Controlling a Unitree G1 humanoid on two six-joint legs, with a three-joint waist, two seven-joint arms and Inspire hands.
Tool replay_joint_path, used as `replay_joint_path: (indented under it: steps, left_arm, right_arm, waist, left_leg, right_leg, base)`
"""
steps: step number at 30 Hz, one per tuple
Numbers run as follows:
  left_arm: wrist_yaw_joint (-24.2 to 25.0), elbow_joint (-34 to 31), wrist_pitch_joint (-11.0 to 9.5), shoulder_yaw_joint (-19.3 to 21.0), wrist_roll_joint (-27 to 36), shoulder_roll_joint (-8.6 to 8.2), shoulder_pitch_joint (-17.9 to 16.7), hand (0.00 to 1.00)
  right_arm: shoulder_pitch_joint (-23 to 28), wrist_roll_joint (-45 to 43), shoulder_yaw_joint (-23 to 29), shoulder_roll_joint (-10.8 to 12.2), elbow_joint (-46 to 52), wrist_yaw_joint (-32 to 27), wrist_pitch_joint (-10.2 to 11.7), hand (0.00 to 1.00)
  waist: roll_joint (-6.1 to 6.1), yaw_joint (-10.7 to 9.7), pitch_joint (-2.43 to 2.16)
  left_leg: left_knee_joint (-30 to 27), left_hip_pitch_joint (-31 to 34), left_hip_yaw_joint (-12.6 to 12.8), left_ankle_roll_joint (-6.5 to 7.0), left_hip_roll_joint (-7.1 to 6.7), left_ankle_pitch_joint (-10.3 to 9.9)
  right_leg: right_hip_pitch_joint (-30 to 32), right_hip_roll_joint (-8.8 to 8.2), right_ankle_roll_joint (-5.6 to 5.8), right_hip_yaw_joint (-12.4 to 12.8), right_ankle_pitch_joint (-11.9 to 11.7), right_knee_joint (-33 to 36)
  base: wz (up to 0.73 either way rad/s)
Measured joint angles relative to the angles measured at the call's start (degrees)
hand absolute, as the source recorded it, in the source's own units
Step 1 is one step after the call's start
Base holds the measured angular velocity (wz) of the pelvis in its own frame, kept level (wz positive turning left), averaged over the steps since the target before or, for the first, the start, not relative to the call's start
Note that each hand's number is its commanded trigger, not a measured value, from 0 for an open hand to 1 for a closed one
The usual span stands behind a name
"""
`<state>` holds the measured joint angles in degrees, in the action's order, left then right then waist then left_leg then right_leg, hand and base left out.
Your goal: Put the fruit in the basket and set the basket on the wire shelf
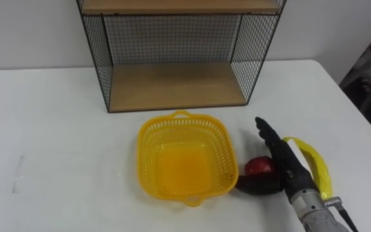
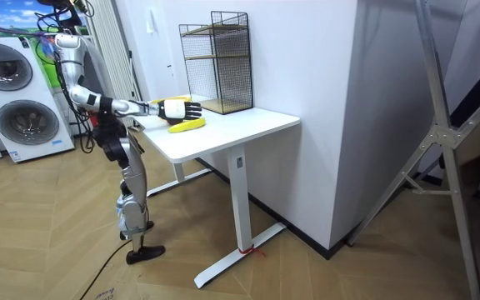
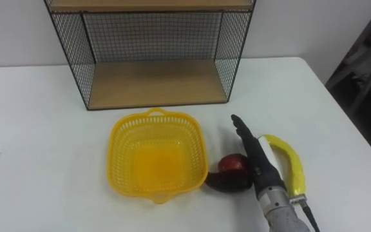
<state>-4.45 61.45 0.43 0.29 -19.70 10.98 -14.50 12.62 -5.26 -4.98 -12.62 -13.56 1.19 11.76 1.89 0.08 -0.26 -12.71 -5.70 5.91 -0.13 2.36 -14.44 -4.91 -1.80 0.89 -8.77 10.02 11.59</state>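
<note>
An empty yellow mesh basket [image 1: 182,161] sits on the white table [image 1: 57,129], just in front of the black wire shelf [image 1: 176,84] with wooden boards. A red apple [image 1: 259,167] lies a little to the right of the basket. My right hand [image 1: 281,161] reaches in from the lower right and rests at the apple's right. Its fingers are straight and point away from me, and the thumb lies low on the apple's near side. A yellow banana [image 1: 314,161] lies on the table right of that hand. In the room view I stand at the table's end with the right hand [image 2: 177,108] stretched over it.
The shelf's lower board is bare and its front is open toward the basket. The table's right edge [image 1: 359,109] runs close to the banana. Washing machines [image 2: 15,100] stand behind me in the room view.
</note>
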Motion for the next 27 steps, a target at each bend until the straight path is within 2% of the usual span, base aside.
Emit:
replay_joint_path:
  steps: [1, 2, 7, 14, 27]
  left_arm:
    - [0.0, 0.0, 0.0, -0.1, 0.0, -0.02, 0.0, 0.00]
    - [0.0, 0.0, 0.0, -0.4, 0.0, 0.00, 0.0, 0.00]
    - [0.4, -0.9, 0.5, -0.5, -1.3, -0.01, -0.7, 0.00]
    - [1.2, -1.9, 1.8, -0.6, -1.2, -0.01, -0.8, 0.00]
    - [0.8, -2.4, 1.8, -0.6, -1.2, -0.02, -0.7, 0.00]
  right_arm:
    - [0.0, 0.0, 0.0, 0.2, -0.3, -0.3, 0.1, 0.47]
    - [0.0, 0.0, 0.0, 0.3, -0.4, -0.5, 0.2, 1.00]
    - [0.0, -0.5, 0.5, 0.6, -1.6, -1.9, 1.1, 1.00]
    - [-0.4, -2.3, 2.0, 0.5, -3.1, -5.7, 1.2, 1.00]
    - [-0.7, -5.9, 1.8, 0.7, -3.9, -9.9, 1.4, 1.00]
  waist:
    - [0.00, 0.0, 0.00]
    - [-0.01, 0.0, 0.00]
    - [-0.07, 0.1, -0.03]
    - [-0.24, 0.2, -0.15]
    - [-0.27, 0.1, -0.18]
  left_leg:
    - [0.0, 0.0, 0.0, 0.00, 0.01, 0.0]
    - [-0.1, 0.0, 0.0, 0.00, 0.02, 0.0]
    - [-0.1, 0.0, 0.0, 0.00, 0.01, 0.0]
    - [0.6, -1.0, 0.0, 0.00, 0.01, 0.0]
    - [1.2, -1.9, 0.0, -0.02, -0.07, 0.0]
  right_leg:
    - [0.0, 0.00, 0.00, 0.0, -0.1, 0.0]
    - [0.0, 0.00, 0.00, 0.0, -0.1, 0.0]
    - [0.0, 0.04, -0.02, 0.1, -0.3, -0.1]
    - [-0.7, 0.17, 0.01, 0.1, -0.3, -1.0]
    - [-1.9, 0.24, 0.13, 0.0, -0.4, -1.9]
  base:
    - [0.00]
    - [0.00]
    - [0.00]
    - [0.00]
    - [0.00]
